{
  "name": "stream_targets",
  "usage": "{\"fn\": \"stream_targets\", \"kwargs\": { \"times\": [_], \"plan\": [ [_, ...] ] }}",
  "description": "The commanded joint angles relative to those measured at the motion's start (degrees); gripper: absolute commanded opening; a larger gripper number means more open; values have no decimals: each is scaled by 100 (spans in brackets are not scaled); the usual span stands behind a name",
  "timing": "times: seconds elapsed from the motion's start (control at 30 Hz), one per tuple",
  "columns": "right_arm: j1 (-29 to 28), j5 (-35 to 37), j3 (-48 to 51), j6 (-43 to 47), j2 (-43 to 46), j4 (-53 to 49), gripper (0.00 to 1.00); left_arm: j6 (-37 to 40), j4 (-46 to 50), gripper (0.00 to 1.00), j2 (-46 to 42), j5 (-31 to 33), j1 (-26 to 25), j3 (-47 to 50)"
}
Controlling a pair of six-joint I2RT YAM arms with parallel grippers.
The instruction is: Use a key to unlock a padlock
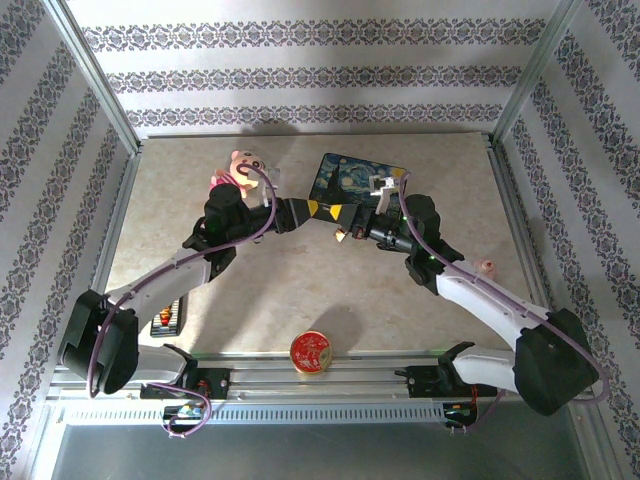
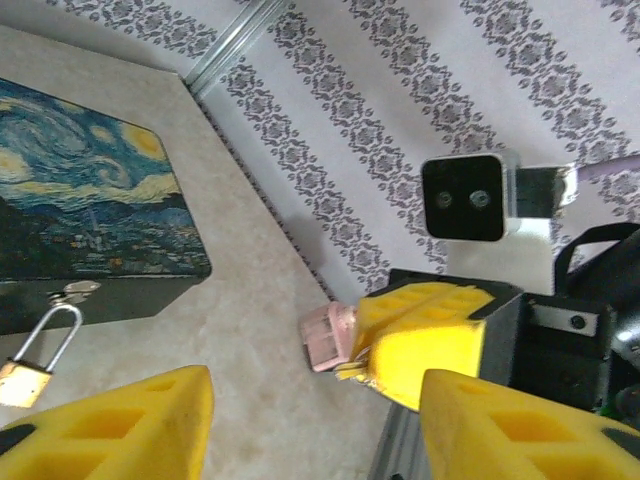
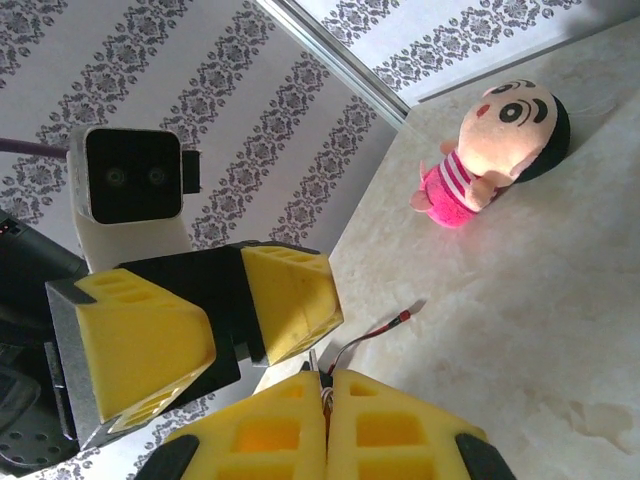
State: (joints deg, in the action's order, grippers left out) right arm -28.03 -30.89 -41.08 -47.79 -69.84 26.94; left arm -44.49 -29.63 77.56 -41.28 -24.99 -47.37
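Two grippers meet: the right gripper (image 3: pixel 325 390) has jaws clamped on a small metal piece, probably the key; the left gripper (image 2: pixel 315 410), jaws apart, should close squarely on it. The brass padlock (image 2: pixel 35 358) lies against the Starry Night box (image 2: pixel 90 200).

The left arm (image 1: pixel 165 275) and right arm (image 1: pixel 490 295) pair pale grey-white link shells with bulky black joint housings, thin purple cables (image 1: pixel 272 205) looping alongside. The left gripper (image 1: pixel 322 209) and right gripper (image 1: pixel 347 236) carry blocky yellow fingers (image 3: pixel 400 430) with moulded rectangular pockets; a white box camera (image 3: pixel 130 175), black-faced with two lenses, sits behind each.
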Motion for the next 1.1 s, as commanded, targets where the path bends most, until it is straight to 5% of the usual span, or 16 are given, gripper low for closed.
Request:
{"fn": "stream_targets", "kwargs": {
  "times": [0.0,0.37,1.07],
  "plan": [
    [-93,22,47,-84,-89,585,0,-478,-1006,53,104,-270,30,95],
    [-145,40,81,-163,-223,813,0,-1057,-1956,45,391,-403,32,263],
    [-163,79,101,-222,-220,969,0,-894,-1804,38,598,-518,32,323]
  ]
}}
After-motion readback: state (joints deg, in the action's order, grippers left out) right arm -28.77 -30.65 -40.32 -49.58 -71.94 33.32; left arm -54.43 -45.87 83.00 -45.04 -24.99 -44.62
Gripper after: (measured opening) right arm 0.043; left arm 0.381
